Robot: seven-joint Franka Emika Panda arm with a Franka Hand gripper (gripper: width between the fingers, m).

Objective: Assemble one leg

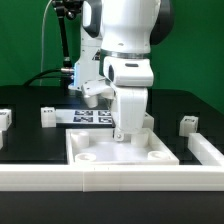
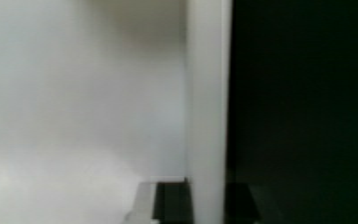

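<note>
Jaws pinch the panel's (image 1: 150, 152) far edge, just in front of the marker board (image 1: 92, 117).

The pincer (image 1: 124, 134) hangs low over the square panel (image 1: 150, 152), whose raised rim closes in just beneath and around it. Toward the exterior view's left of the pincer, bare black desk (image 1: 30, 138) lies open as far as a small white post (image 1: 47, 117); toward the exterior view's right, open desk reaches a second post (image 1: 186, 124). Behind the pincer the flat marker board (image 1: 92, 117) lies low. In front of it a long white rail (image 1: 110, 180) bars the way.
</note>
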